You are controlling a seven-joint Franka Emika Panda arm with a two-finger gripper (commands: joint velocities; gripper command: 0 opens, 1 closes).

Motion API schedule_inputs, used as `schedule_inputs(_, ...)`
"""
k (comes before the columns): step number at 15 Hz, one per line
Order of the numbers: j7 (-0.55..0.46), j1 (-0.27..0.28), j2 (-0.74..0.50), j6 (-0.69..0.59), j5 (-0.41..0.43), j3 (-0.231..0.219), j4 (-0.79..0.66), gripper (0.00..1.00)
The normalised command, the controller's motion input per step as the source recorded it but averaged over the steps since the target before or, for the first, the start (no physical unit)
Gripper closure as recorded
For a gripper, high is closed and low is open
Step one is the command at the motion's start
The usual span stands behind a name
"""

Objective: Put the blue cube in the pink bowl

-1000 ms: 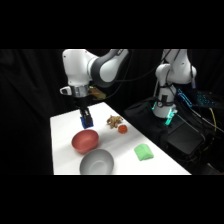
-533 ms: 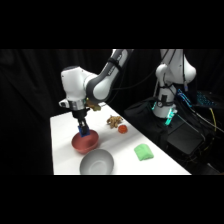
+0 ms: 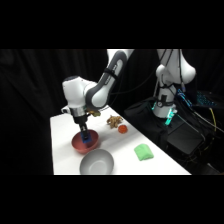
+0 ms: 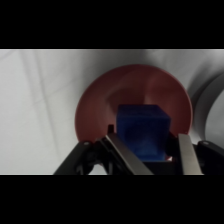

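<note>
The jaws grip the blue cube inside the pink bowl, seemingly just above its floor. A grey bowl sits just beside it, near the table edge.

Fingers hide the blue cube's lower sides.

Pink bowl smooth, matt; blue cube matt; table matt.

Side view oversees; wrist view seemingly hugs pink bowl.
</note>
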Motion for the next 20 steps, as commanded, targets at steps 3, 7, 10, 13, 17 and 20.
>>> schedule_inputs(3, -0.15, -0.107, -0.01, -0.05, 0.198, 0.115, 0.1, 0.0)
schedule_inputs(7, -0.08, -0.051, -0.19, -0.17, 0.123, 0.04, 0.0, 0.0)
schedule_inputs(10, 0.01, 0.012, -0.41, -0.33, 0.075, -0.011, -0.1, 0.0)
schedule_inputs(13, 0.05, 0.049, -0.44, -0.37, 0.041, -0.055, -0.09, 0.0)
schedule_inputs(17, 0.05, 0.058, -0.35, -0.33, -0.02, -0.099, -0.03, 0.0)
schedule_inputs(20, 0.05, 0.066, -0.27, -0.26, -0.035, -0.083, 0.0, 0.0)
